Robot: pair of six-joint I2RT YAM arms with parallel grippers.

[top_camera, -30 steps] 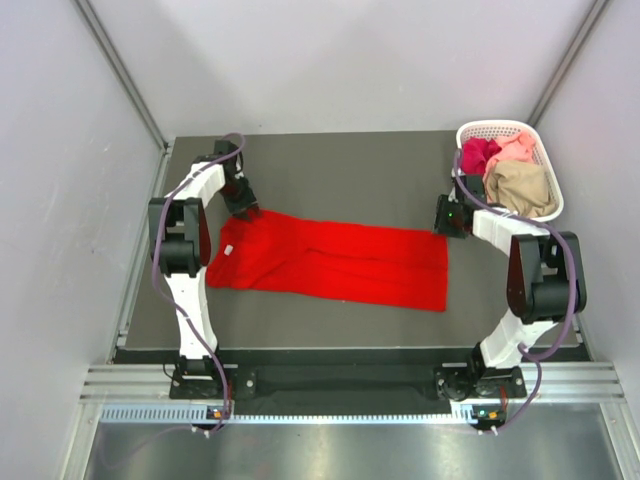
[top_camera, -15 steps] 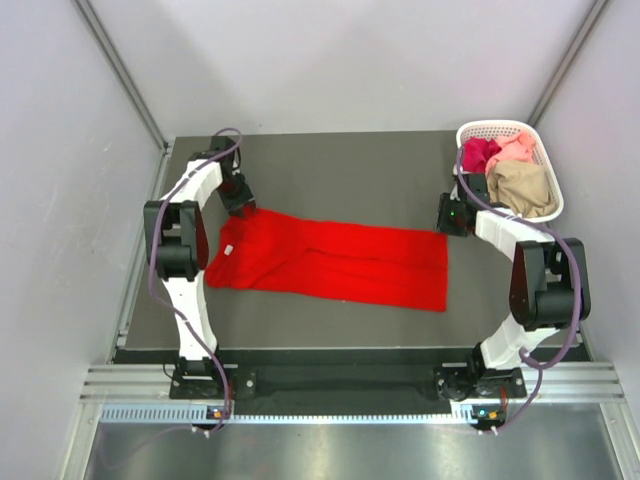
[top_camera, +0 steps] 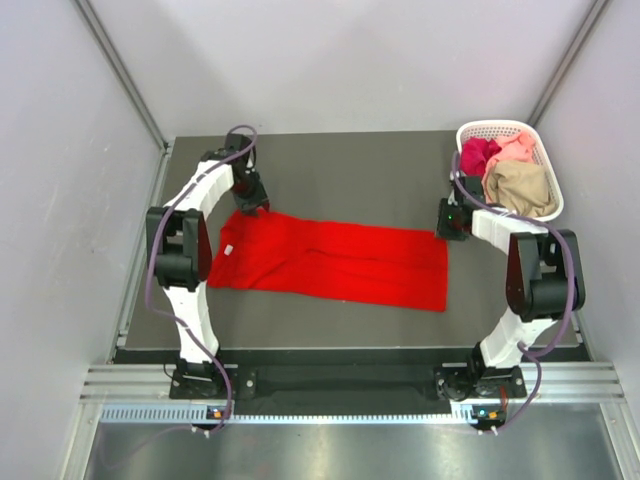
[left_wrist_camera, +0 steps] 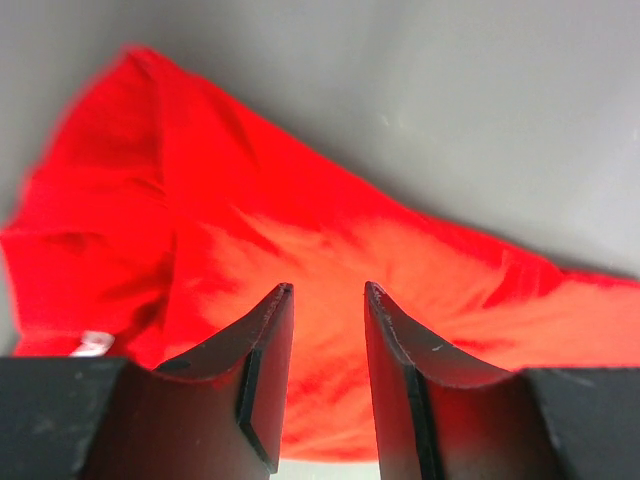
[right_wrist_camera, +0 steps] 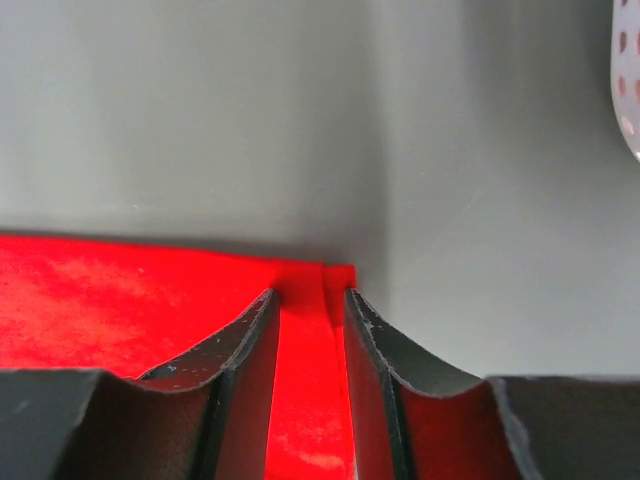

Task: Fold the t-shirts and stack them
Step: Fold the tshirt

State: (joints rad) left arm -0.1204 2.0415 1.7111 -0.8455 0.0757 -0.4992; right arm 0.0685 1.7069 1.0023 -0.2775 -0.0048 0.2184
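Note:
A bright red t-shirt [top_camera: 330, 260] lies folded into a long band across the dark table, its white neck label [top_camera: 228, 249] at the left end. My left gripper [top_camera: 252, 203] hovers over the shirt's far left edge. Its jaws are open, with red cloth [left_wrist_camera: 300, 230] showing through the gap and nothing between them [left_wrist_camera: 328, 290]. My right gripper [top_camera: 447, 225] is at the shirt's far right corner. Its jaws [right_wrist_camera: 308, 295] stand a narrow gap apart on either side of that corner [right_wrist_camera: 335, 272]. Magenta [top_camera: 478, 155], pale pink [top_camera: 518, 148] and tan [top_camera: 520, 188] t-shirts lie bunched in the basket.
A white lattice basket [top_camera: 497, 127] stands at the table's far right corner, just beyond the right gripper; its rim [right_wrist_camera: 628, 80] shows at the right wrist view's edge. Grey walls enclose the table on the left, the right and at the back.
The left gripper has shifted a little to the right along the shirt's far edge. The right gripper's jaws have narrowed around the shirt's corner. The shirt has not moved.

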